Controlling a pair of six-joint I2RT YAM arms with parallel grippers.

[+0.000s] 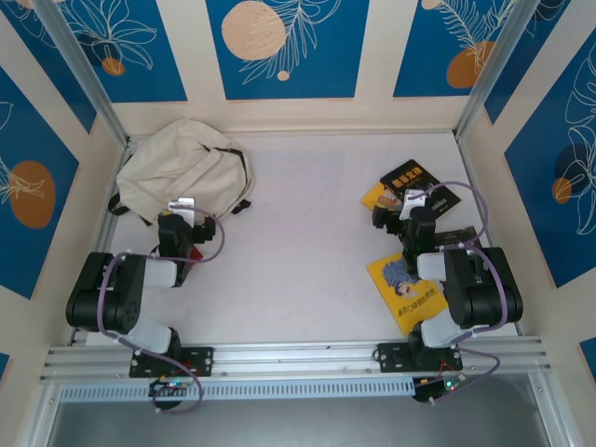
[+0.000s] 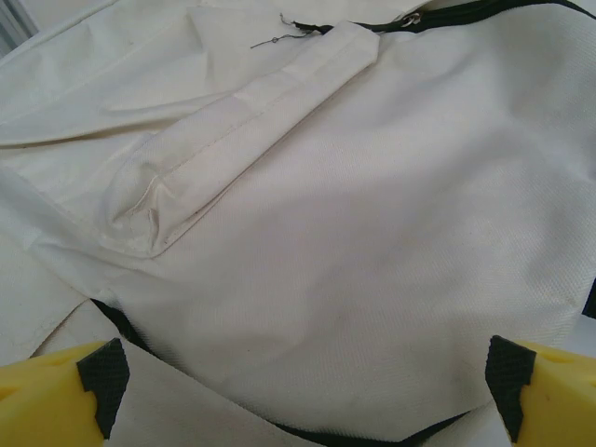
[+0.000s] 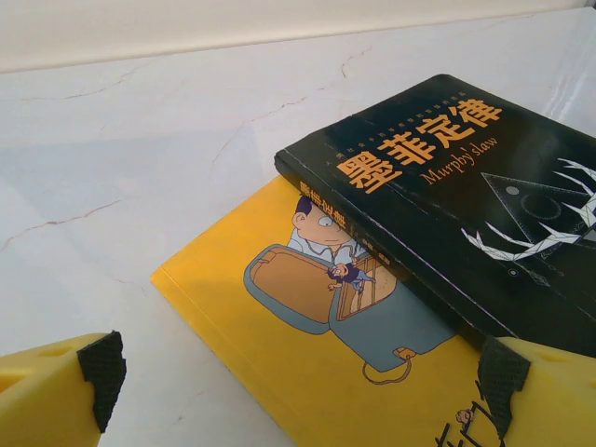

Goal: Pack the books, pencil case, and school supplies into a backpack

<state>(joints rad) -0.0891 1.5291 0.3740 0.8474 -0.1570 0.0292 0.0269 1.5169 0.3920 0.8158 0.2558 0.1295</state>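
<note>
Black book (image 3: 447,205) atop yellow book (image 3: 233,345), below right tool (image 3: 303,377)

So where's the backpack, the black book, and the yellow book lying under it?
backpack (image 1: 172,168), top external view, middle of its cream fabric.
black book (image 3: 419,216), right wrist view, cover below the orange title.
yellow book (image 3: 261,382), right wrist view, bare cover below the picture.

Cream backpack (image 1: 182,168) left, books (image 1: 411,175) right
</note>
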